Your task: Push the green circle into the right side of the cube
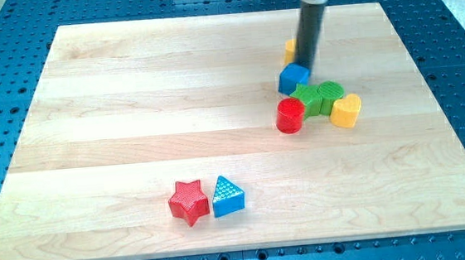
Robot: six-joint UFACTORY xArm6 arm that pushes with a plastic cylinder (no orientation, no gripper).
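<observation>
Tool: a straight dark rod, no jaws to open or close. It comes down from the view's top; my tip (pixel 304 63) meets the board at the top edge of the blue cube.
Tip contact: looks to be touching the blue cube's (pixel 293 78) top-right edge, or just beside it; cannot tell which.
Blue cube: directly below and slightly left of my tip, tilted relative to the board edges.
Green circle: (pixel 330 94) below and to the right of my tip, near it, sitting to the right of the cube's lower corner. Whether it touches the cube cannot be told.
Second green block: (pixel 308 100) just left of the green circle, pressed against it, shape unclear; lies right under the cube.
Red cylinder: (pixel 290 115) below my tip, just under the cube, beside the green pair.
Yellow heart: (pixel 346 110) below-right of my tip, touching the green circle's lower right.
Orange-yellow block: (pixel 290 51) just left of the rod, mostly hidden behind it; shape unclear.
Red star: (pixel 188 201) well apart from my tip, far down-left.
Blue triangle: (pixel 227 197) just right of the star, nearly touching it.
Board: (pixel 115 114) pale wooden top on a blue perforated table (pixel 460 62).
</observation>
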